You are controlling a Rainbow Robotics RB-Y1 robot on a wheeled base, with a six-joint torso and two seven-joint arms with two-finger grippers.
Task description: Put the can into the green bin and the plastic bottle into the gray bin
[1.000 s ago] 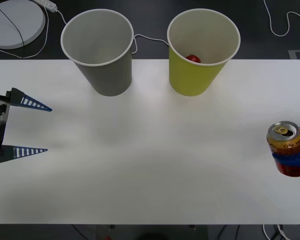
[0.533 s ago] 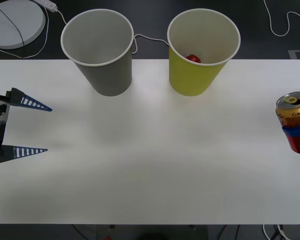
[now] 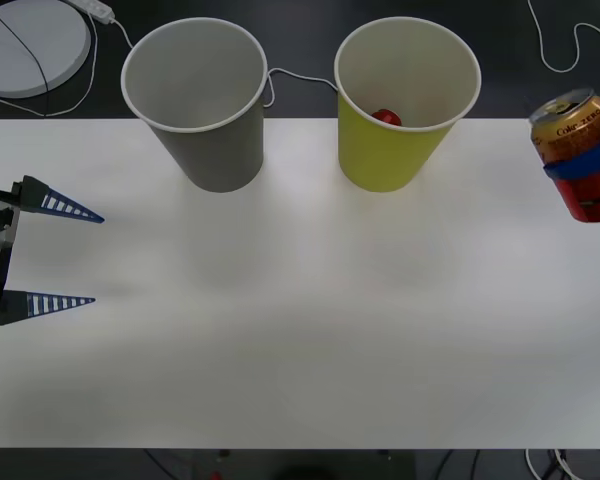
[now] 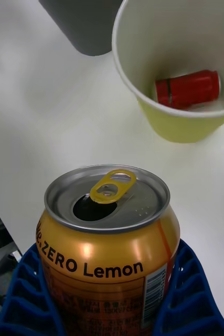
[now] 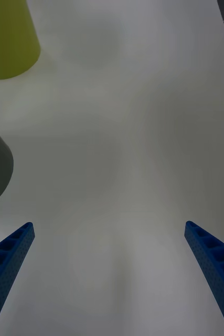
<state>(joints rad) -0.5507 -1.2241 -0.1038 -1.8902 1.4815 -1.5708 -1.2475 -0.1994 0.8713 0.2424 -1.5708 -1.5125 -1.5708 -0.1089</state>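
Right up close, the right gripper (image 3: 590,170) has its blue ribbed jaws clamped around the lower half of the can (image 3: 572,125), one jaw on each side. It's the gold-and-orange one with the red bottom and "ZERO Lemon" on the label. The can sits pretty much upright between the jaws, long axis running up out of them with maybe a slight lean, and the pull-tab end is on top with the mouth already open. As far as I can judge it's hanging clear of the counter (image 3: 300,330), not resting on it. The bit that matters for the drop is where the green bin (image 3: 385,155) lies from there. It's off to the inner side of the loaded jaws, toward the middle of the counter, close by but not touching, with its open rim facing up. So I'd guess the can has to travel sideways over that rim and end up above the opening before the jaws let go. There's already a red can (image 4: 188,88) lying on its side at the bottom of that bin, so a clunk on landing wouldn't surprise me. The gray bin (image 3: 215,150) stands just past the green one, further from these jaws, and I can't make out anything inside it. Way over on the other side the left gripper (image 3: 98,258) hovers well above the counter's edge, jaws spread wide with nothing between them. It's closer to the gray bin, well apart from the can, so this one is clearly the right arm's job.
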